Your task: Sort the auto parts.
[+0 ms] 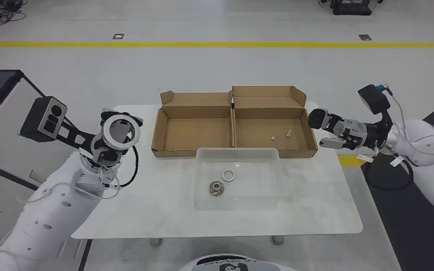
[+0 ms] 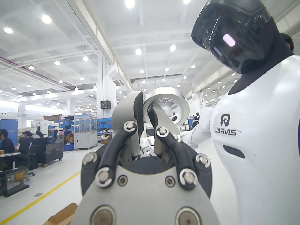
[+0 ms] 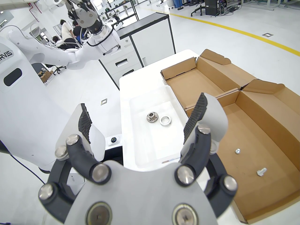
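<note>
A white tabletop [image 1: 319, 196] seen from above carries two open cardboard boxes side by side along its far half, with a clear plastic tray [image 1: 254, 193] just in front of them. The left cardboard box [image 1: 192, 134] has a bare floor. The right cardboard box [image 1: 258, 130] holds two small fasteners lying near each other: a bolt [image 1: 287, 133] and, beside it toward the box's middle, a nut [image 1: 273, 137]. Inside the tray lie a flanged bushing [image 1: 215, 189] and a small metal ring [image 1: 229, 175], close together but apart, in the tray's left half. The left hand [image 2: 146, 115] is raised above the left end of the tabletop and is closed on a large metal ring [image 2: 178, 104], pinching the ring's wall with one finger inside the ring and the other outside it. The ring is held in the air, well apart from the boxes and the tray. The right hand [image 3: 143, 115] hovers just off the right end of the right cardboard box, its two fingers spread wide and gripping nothing.
</note>
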